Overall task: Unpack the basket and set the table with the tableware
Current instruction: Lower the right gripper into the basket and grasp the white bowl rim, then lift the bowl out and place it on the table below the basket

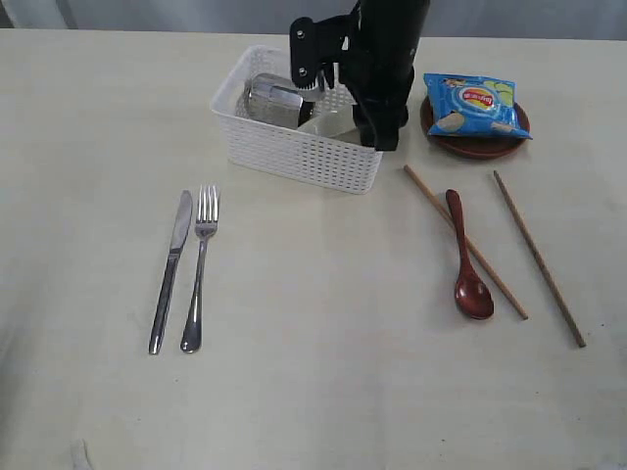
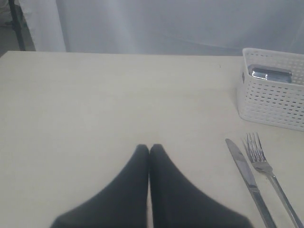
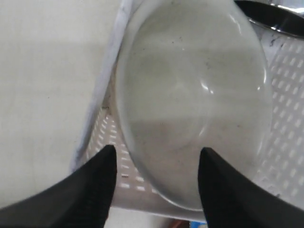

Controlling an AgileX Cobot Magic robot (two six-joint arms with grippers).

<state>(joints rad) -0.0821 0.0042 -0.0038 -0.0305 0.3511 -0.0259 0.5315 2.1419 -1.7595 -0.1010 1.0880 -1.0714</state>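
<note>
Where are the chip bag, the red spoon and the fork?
chip bag (image 1: 472,105), exterior view, middle of its blue front.
spoon (image 1: 473,297), exterior view, its round bowl.
fork (image 1: 207,211), exterior view, its tines.

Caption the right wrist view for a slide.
Open right gripper poised over the pale bowl inside the white basket, steel cup beside it.
</note>
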